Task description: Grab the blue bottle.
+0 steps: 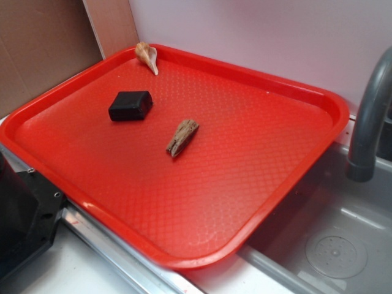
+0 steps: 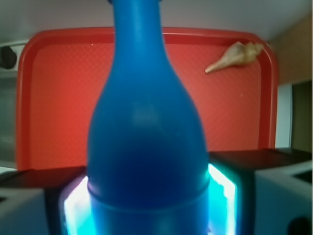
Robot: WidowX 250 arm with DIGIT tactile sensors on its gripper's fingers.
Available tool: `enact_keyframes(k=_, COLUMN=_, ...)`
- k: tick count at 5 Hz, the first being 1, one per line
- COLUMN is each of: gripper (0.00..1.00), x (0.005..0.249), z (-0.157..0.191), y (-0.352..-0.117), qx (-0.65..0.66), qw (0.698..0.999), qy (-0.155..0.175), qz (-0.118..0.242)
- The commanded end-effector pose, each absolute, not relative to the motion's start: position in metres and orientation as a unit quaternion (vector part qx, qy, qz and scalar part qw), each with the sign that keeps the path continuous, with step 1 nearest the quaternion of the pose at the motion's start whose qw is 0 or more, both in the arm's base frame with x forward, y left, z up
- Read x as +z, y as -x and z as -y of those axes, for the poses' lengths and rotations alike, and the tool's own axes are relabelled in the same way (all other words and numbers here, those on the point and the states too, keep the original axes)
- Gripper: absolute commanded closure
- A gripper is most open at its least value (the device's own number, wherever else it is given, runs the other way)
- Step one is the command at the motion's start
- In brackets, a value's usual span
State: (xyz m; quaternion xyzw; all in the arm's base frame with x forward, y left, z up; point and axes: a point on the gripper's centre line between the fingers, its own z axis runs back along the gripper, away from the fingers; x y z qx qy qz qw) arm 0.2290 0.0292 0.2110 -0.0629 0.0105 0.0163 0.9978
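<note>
White wall (image 1: 257, 30), brown cardboard panel (image 1: 37, 49), grey sink (image 1: 331, 245)

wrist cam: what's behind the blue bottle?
Behind the blue bottle: the red tray and a shell at its upper right. The tray's middle is covered by the bottle.

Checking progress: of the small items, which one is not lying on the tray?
The blue bottle, held up between the fingers; shell, black block and wood piece lie on the tray.

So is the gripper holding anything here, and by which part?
Yes: the blue bottle, clamped by its lower body between the gripper fingers, neck pointing away.
</note>
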Motion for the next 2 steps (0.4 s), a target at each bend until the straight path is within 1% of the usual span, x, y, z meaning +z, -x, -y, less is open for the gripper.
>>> enact_keyframes(k=1, gripper=1.0, x=0.2251, z=-0.0071, y=-0.2307, qx=-0.002, qw=0.999, qy=0.036, qz=0.017)
enact_keyframes(k=2, gripper=1.0, x=0.2232, z=-0.0033, y=-0.2304, qx=-0.008, qw=0.999, qy=0.037, qz=0.016)
